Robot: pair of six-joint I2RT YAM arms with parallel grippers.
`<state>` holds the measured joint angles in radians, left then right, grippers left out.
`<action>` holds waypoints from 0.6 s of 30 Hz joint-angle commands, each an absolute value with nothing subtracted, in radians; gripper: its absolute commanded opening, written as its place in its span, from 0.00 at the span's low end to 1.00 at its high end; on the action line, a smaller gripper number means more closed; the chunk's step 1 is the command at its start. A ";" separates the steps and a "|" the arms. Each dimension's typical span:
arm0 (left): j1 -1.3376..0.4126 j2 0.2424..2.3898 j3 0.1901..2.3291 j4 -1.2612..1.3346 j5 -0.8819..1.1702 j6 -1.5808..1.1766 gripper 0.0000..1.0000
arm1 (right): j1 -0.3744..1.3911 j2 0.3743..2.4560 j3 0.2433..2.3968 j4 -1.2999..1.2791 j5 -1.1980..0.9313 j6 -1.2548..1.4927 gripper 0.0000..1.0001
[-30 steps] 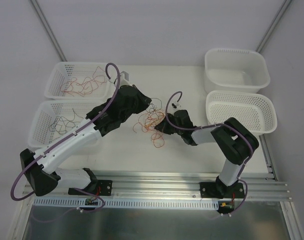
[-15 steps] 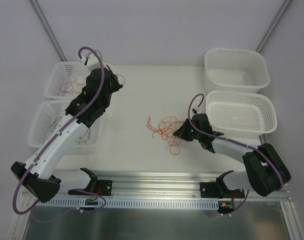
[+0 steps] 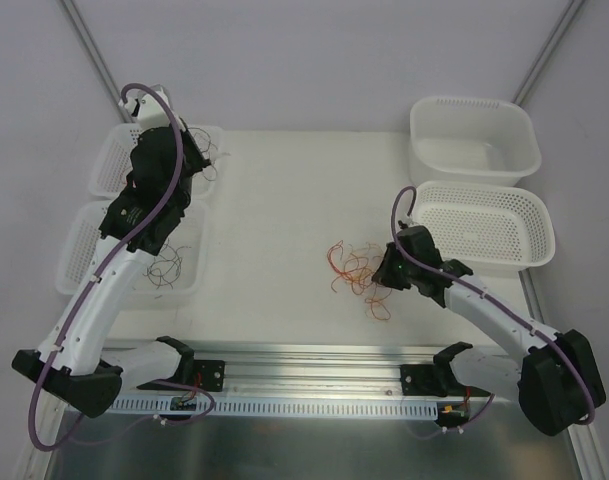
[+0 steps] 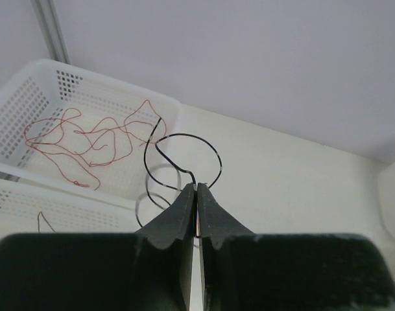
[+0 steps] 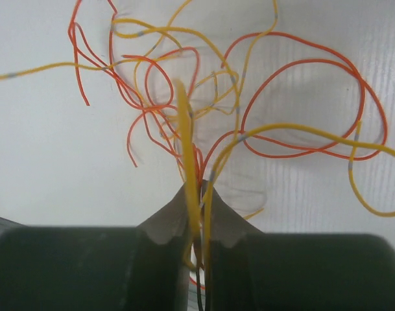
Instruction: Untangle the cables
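My left gripper (image 4: 196,188) is pinched tight, its tips meeting on a thin black wire (image 4: 184,137) that loops up from between them. It hangs near the right end of the far-left basket (image 4: 106,81), where red wires (image 4: 93,138) lie loose on the bottom. Just in front of that, the near-left basket (image 3: 76,250) holds a few dark wires (image 3: 166,270).

My right gripper (image 5: 198,191) is closed almost fully on a yellow wire (image 5: 184,123) that rises from between its tips. I cannot tell whether an orange strand is caught alongside it. That wire runs into the tangle of cables (image 3: 352,268), orange, red and yellow, which lies on the table (image 3: 274,190) just left of the right gripper. A perforated white basket (image 3: 484,225) sits to its right.
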<state>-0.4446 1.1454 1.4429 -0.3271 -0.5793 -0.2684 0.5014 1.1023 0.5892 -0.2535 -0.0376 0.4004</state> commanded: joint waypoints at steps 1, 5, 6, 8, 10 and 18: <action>-0.388 1.135 1.476 -0.389 -0.545 -0.232 0.04 | 0.503 1.060 0.682 -0.371 -0.018 0.315 0.14; -0.316 1.147 1.470 -0.475 -0.538 -0.261 0.05 | 0.523 1.026 0.724 -0.448 -0.020 0.276 0.37; -0.304 1.144 1.457 -0.491 -0.543 -0.271 0.06 | 0.528 1.019 0.732 -0.460 -0.017 0.269 0.47; -0.255 1.128 1.433 -0.534 -0.551 -0.288 0.06 | 0.546 0.999 0.756 -0.495 -0.008 0.244 0.62; -0.207 1.112 1.382 -0.560 -0.534 -0.311 0.06 | 0.561 0.989 0.778 -0.517 -0.008 0.235 0.71; 0.064 1.095 1.157 -0.558 -0.425 -0.345 0.07 | 0.581 0.953 0.785 -0.566 0.044 0.218 0.92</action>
<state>-0.0021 1.0931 1.2072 -0.5446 -0.4786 -0.3233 0.5739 0.9802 0.7536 -0.5159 0.0128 0.2424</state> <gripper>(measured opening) 0.072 0.912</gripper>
